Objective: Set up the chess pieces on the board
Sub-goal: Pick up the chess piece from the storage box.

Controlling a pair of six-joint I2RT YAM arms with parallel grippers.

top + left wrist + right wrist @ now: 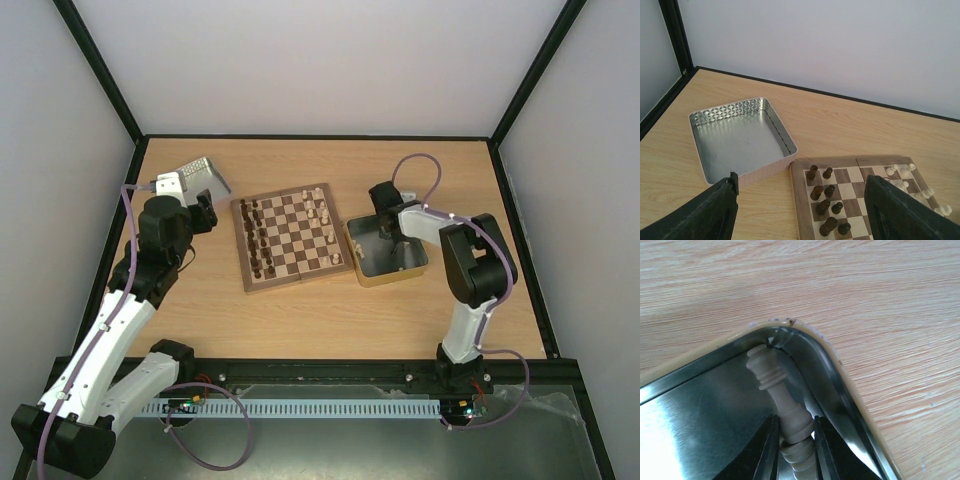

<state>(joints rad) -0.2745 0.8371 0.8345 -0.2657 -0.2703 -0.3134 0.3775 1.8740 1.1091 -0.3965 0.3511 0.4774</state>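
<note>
The board lies mid-table with dark pieces along its left side and cream chess pieces along its right side. My right gripper reaches down into a gold tin. In the right wrist view it is shut on a cream chess piece lying in the tin's corner, with both fingers pressed on the piece's base. My left gripper hangs open to the left of the board, with nothing between its fingers.
A silver tin stands at the back left, touching the board's corner; the left wrist view shows nothing inside this tin. The gold tin's wall runs close beside the right fingers. Black frame posts border the table.
</note>
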